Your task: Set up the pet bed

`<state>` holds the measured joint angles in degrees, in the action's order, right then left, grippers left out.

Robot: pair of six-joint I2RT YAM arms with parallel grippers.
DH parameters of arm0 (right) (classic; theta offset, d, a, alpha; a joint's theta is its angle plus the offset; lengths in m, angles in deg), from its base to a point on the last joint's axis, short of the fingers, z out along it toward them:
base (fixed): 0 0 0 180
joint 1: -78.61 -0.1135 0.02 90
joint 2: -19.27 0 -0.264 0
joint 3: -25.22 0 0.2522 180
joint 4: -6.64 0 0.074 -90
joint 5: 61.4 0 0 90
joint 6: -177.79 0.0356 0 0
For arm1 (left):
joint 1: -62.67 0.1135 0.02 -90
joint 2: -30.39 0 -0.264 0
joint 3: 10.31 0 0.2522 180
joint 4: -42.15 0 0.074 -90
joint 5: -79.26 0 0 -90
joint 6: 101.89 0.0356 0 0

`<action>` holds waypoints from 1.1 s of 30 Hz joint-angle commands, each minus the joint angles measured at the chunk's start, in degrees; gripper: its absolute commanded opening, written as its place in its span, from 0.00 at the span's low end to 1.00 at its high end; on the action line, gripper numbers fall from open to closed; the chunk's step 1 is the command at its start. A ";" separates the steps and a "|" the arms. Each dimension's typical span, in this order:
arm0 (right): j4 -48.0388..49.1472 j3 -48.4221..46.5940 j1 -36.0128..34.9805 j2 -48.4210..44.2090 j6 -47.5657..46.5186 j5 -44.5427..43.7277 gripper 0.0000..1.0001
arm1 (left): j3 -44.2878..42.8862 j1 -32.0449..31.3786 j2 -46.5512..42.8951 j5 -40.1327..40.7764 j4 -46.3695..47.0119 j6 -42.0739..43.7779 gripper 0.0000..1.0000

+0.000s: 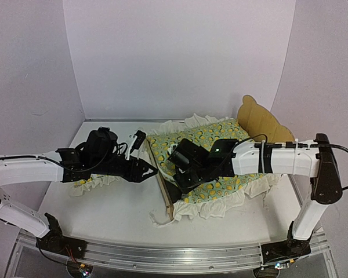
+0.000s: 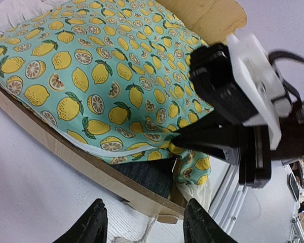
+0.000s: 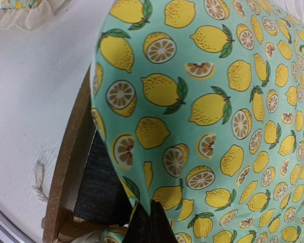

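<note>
- While the right gripper (image 2: 182, 137) pinches the foot-end hem of the mint-green, lemon-printed quilt (image 1: 220, 139) with white ruffles, drawing it up into a peak, the step in hand looks to be spreading this cover over the bed.
- The small light-plywood pet bed (image 1: 260, 120) sits right of the worktop's (image 1: 122, 214) middle, with its bear-ear headboard toward the far right corner and its foot toward the left.
- The quilt hides most of the frame, but a strip of the dark grey felt base panel (image 3: 99, 187) lies bare beside the foot rail (image 2: 66, 152), at its near end.
- The left gripper (image 2: 145, 202) hovers just beside that rail, fingers spread, with nothing between them.
- A small matching ruffled pillow (image 1: 84, 184) lies under the left arm, toward the left edge and apart from the bed.
- The next move probably calls for drawing the hem toward the rail and the near edge until the grey is covered. The hem would then be lowered flat and let go without dragging the light frame along.
</note>
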<state>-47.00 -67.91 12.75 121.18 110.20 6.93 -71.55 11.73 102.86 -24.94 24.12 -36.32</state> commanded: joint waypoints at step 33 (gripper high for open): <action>23.32 19.52 20.49 -14.72 7.22 46.07 0.00 | -9.28 -7.11 14.84 -16.79 4.68 47.83 0.61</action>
<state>-23.81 -48.70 32.96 109.68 116.83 53.82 -78.59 6.23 119.89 -31.95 32.01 20.23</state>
